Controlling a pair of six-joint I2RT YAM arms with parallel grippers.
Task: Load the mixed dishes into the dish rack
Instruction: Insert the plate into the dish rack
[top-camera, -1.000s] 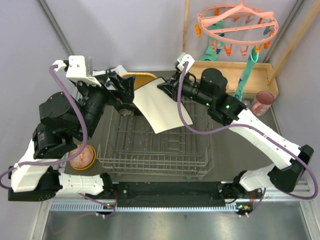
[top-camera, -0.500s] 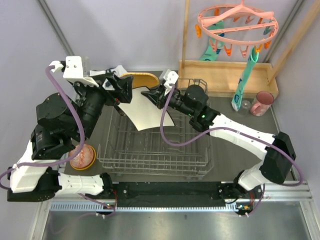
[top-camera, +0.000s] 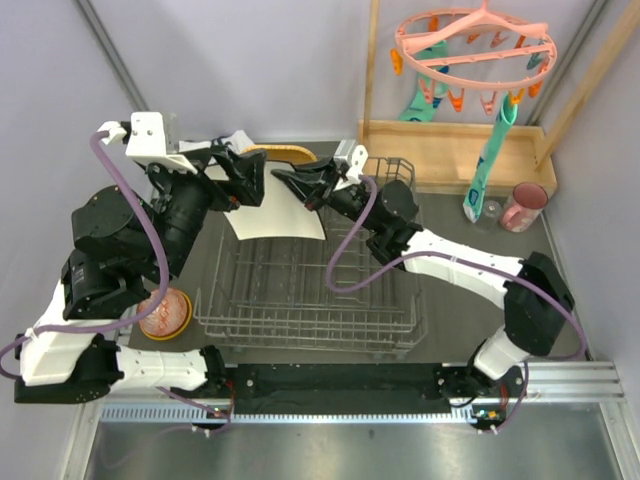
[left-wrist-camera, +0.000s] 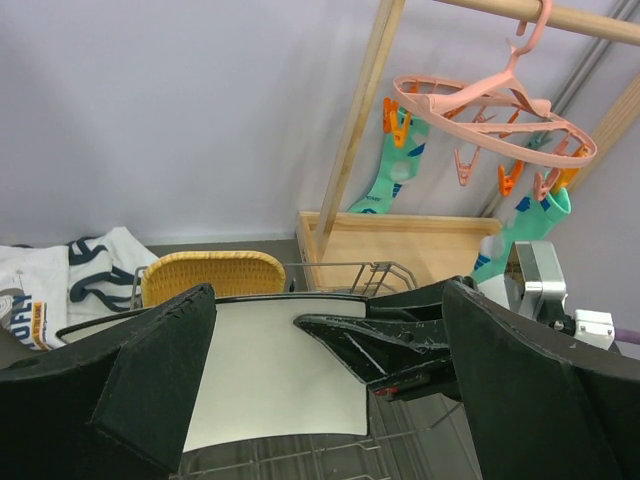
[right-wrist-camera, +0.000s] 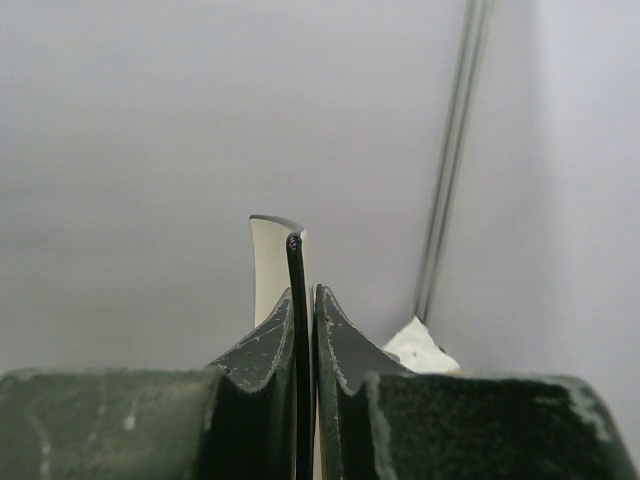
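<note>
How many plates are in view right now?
1. A pale square plate is gripped edge-on in the right gripper's jaws above the grey wire dish rack's far end; a yellow woven basket sits behind it. Others may be hidden by the arms.

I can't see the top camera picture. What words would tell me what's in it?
The right gripper pinches a square plate, pale side showing, over the far end of the grey wire dish rack, with the open left gripper close beside it. An orange bowl sits left of the rack, a pink cup far right.
</note>
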